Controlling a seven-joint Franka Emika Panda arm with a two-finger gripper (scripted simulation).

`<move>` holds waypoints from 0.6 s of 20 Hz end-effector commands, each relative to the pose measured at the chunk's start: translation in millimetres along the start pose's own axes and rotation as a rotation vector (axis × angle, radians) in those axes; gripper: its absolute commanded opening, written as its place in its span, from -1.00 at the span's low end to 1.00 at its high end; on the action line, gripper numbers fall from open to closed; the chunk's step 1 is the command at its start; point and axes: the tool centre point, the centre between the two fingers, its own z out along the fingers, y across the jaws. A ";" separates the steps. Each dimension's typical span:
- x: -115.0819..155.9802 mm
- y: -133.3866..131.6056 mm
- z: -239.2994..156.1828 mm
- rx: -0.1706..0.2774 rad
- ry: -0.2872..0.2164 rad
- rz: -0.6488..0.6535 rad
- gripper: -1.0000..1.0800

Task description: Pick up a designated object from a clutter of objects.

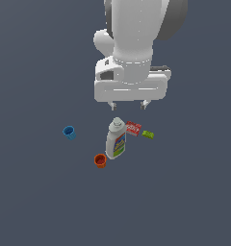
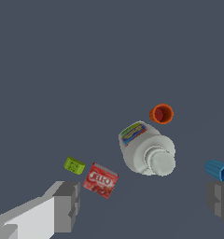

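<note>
The tiny bright-green block (image 1: 147,134) lies flat at the exterior view's right end of the clutter, beside the small red box (image 1: 134,128). It also shows in the wrist view (image 2: 74,165), next to the red box (image 2: 101,180). The white bottle (image 1: 116,139) with a colourful label stands between the box and the orange cup (image 1: 100,161). The blue cup (image 1: 69,132) sits apart at the exterior view's left. My gripper (image 1: 129,104) hangs open and empty well above the clutter. Its fingers (image 2: 67,205) are spread wide in the wrist view, holding nothing.
All objects rest on a plain dark grey floor (image 1: 185,192). In the wrist view the bottle (image 2: 146,151), orange cup (image 2: 161,113) and blue cup (image 2: 220,170) are seen from above. The arm's white body (image 1: 132,43) fills the upper middle of the exterior view.
</note>
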 end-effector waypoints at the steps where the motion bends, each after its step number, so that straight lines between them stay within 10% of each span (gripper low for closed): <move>1: 0.3 -0.7 -0.5 0.000 0.001 0.000 0.92; 12: -0.4 -16.9 37.7 -0.019 -0.004 -0.137 0.92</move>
